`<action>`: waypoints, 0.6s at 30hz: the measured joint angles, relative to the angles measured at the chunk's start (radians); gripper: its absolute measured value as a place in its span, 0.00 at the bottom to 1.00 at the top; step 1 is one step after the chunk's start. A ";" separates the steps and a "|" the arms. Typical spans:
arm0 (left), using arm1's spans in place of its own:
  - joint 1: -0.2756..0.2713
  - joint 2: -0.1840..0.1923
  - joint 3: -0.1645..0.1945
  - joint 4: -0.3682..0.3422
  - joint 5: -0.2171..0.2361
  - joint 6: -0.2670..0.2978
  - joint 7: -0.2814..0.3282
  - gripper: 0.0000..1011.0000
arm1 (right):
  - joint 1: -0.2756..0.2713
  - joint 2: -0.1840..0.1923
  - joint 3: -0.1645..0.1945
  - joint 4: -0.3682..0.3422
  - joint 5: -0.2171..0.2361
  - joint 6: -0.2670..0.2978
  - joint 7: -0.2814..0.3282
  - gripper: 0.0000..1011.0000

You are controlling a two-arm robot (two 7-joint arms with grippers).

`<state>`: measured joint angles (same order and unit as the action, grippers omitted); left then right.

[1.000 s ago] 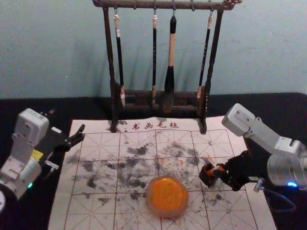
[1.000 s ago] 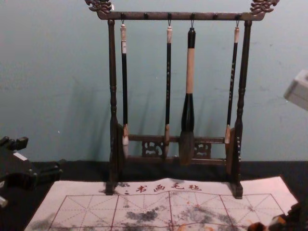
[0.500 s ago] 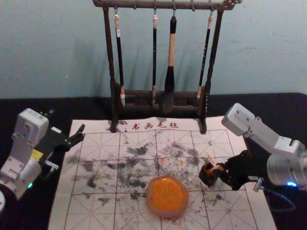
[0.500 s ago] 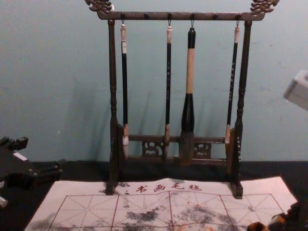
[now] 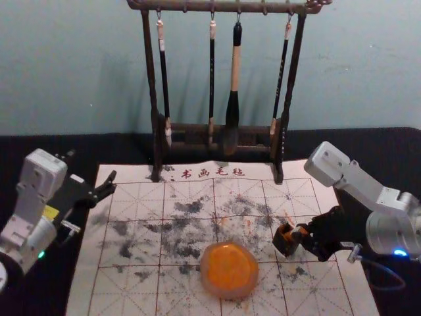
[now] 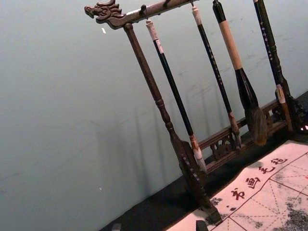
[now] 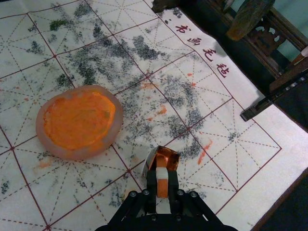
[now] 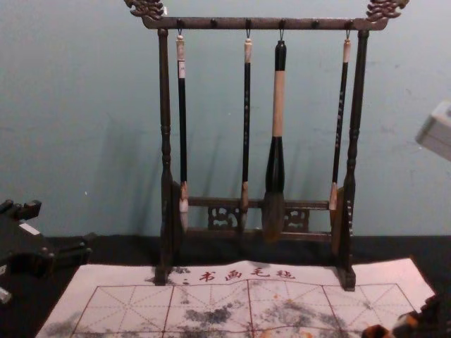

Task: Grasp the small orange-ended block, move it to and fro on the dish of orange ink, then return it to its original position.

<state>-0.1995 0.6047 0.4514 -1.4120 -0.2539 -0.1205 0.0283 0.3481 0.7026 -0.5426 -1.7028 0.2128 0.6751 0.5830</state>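
Four brushes (image 8: pixel 279 105), one rack (image 8: pixel 197 24), mat (image 5: pixel 125 289), dish (image 5: pixel 230 295), block (image 7: pixel 162 186).

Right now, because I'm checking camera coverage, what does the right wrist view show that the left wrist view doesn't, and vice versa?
Right wrist view: the round, translucent dish of orange ink, and the small orange-ended block between the right claw's fingers.

Left wrist view: the dark wooden brush rack's top rail with its carved end, and the left claw, fingertips apart.

Both: the white, red-gridded mat and the thickest brush's bristles.
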 joint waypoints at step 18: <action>0.000 0.000 0.000 0.000 0.000 0.000 0.000 0.99 | 0.000 0.000 0.000 0.000 0.001 0.000 0.000 0.65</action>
<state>-0.1995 0.6047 0.4514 -1.4120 -0.2539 -0.1205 0.0283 0.3480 0.7029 -0.5426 -1.7028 0.2140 0.6751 0.5830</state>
